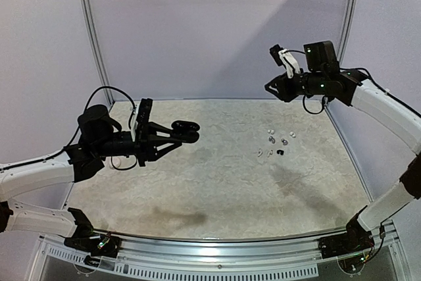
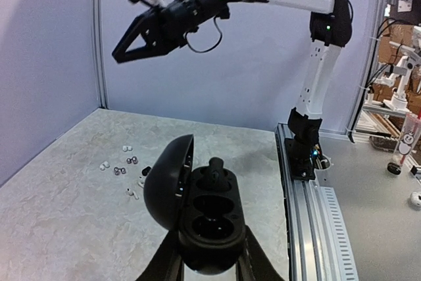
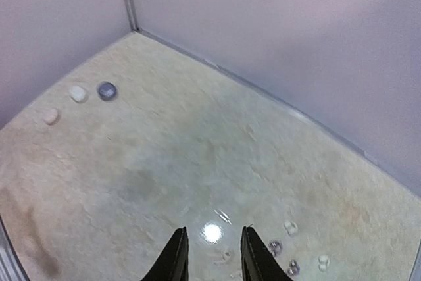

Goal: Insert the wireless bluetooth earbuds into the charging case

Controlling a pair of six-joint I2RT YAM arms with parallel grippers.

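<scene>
My left gripper [image 1: 172,133] is shut on an open black charging case [image 2: 212,225] and holds it above the table's left half. The case's lid [image 2: 166,182] stands open toward the back. A black earbud [image 2: 216,170] sits in the far slot and the two nearer slots look empty. Several tiny white, silvery and black earbuds [image 1: 276,143] lie loose on the table right of centre; they also show in the left wrist view [image 2: 122,166] and the right wrist view [image 3: 289,228]. My right gripper [image 3: 210,258] is open and empty, raised high above the earbuds [image 1: 270,87].
The table [image 1: 217,189] is a pale mottled surface with lilac walls behind and at the sides. Three small roundish objects [image 3: 77,92], two white and one grey, lie near the far left wall in the right wrist view. A metal rail [image 2: 309,202] runs along the table's near edge.
</scene>
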